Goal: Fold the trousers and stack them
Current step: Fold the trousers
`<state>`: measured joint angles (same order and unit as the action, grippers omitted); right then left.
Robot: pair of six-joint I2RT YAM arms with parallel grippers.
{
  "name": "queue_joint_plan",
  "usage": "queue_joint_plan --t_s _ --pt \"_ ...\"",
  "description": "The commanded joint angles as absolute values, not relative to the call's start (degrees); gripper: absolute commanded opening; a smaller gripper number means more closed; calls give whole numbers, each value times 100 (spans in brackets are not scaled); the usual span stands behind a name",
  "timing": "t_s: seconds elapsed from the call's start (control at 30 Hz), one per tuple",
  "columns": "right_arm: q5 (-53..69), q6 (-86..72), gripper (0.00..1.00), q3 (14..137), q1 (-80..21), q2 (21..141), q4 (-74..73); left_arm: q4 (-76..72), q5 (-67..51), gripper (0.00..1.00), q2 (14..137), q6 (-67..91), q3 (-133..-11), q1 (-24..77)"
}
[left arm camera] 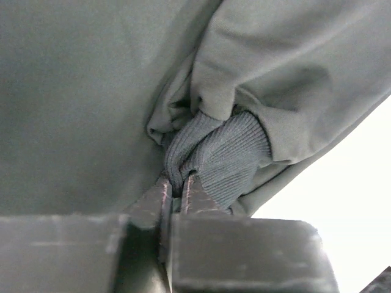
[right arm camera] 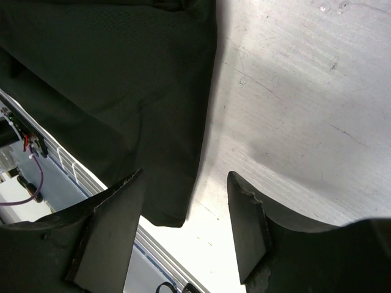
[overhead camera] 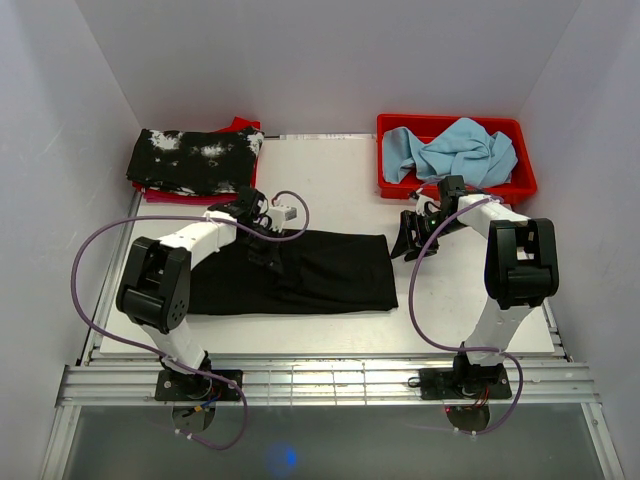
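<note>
Bolted at the near edge of the surface (overhead camera: 330, 180), the left arm (overhead camera: 155, 285) and right arm (overhead camera: 520, 265) reach inward. At the far right corner a red bin (overhead camera: 455, 121) holds a crumpled blue cloth (overhead camera: 455, 150). At the far left corner a splotched black garment (overhead camera: 195, 160) lies on something red (overhead camera: 240, 125). The trousers (overhead camera: 330, 275) lie as a flat band from the left edge past the middle, nearer the near edge. The left gripper (overhead camera: 263, 252) is down on their far side, and the right gripper (overhead camera: 410, 240) is just beside their right end.

Left wrist view: the left gripper (left arm camera: 176, 186) is clamped on a ribbed cuff (left arm camera: 226, 152) of the trousers (left arm camera: 79, 91) — fingers pressed together, with fabric bunched around the pinch.

Right wrist view: the right gripper (right arm camera: 184, 177) has its fingers apart and holds nothing. The trousers (right arm camera: 110, 79) fill the left side, and their right edge runs down between the fingers — bare surface (right arm camera: 293, 91) lies to the right.
</note>
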<state>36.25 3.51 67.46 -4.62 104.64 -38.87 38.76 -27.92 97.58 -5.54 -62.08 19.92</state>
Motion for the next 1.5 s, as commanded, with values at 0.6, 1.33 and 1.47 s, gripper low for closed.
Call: queue_joint_plan --t_s 0.6,1.33,1.47 --pt "3885 536 61 6706 -475 10696 -3718 3499 -2462 0 9580 -960 -6329 1943" --pt "4377 317 50 6073 -800 11109 -2821 3366 -1837 27 9879 -879 -6302 1740" --pt "4368 220 49 6143 -905 11241 -2699 3419 -1828 47 9642 -835 -6433 1732"
